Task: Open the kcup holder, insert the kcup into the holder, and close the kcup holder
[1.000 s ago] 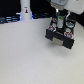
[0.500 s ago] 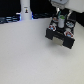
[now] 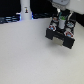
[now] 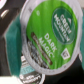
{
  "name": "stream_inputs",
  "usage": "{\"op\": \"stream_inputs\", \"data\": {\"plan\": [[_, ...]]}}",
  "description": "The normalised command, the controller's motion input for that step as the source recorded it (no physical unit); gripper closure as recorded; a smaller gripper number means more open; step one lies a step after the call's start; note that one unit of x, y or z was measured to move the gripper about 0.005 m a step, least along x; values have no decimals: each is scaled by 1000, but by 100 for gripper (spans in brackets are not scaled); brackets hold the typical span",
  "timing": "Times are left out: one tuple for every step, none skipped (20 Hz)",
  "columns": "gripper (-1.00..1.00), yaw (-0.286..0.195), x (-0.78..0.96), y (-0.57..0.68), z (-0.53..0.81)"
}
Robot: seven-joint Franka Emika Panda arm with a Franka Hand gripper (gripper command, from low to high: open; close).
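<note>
The kcup fills the wrist view, its bright green round top printed with "Dark Magic" and its white rim showing. In the exterior view it is a small green spot held between the fingers of my gripper, which is shut on it. The gripper hangs directly above the black kcup holder, at the back of the exterior view's right. Dark parts of the holder show beside the cup in the wrist view. Whether the cup touches a slot is too blurred to tell.
A tall white bottle-shaped post stands at the back on the exterior view's left. The pale table top spreads across the front and left. Dark clutter lines the back edge.
The gripper stays over the holder with the cup; any shift is very small.
</note>
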Motion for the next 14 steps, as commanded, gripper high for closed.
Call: {"op": "stream_inputs", "data": {"plan": [[100,11,61,136,-213],[100,14,58,121,-225],[100,20,76,143,-190],[100,24,92,158,-147],[100,5,135,144,-142],[100,8,161,154,-132],[100,8,163,120,-173],[100,5,173,125,-181],[100,6,171,123,-186],[100,10,150,162,-152],[100,12,143,170,-110],[100,13,134,154,-79],[100,20,140,144,-31],[-100,41,114,134,-1]]}}
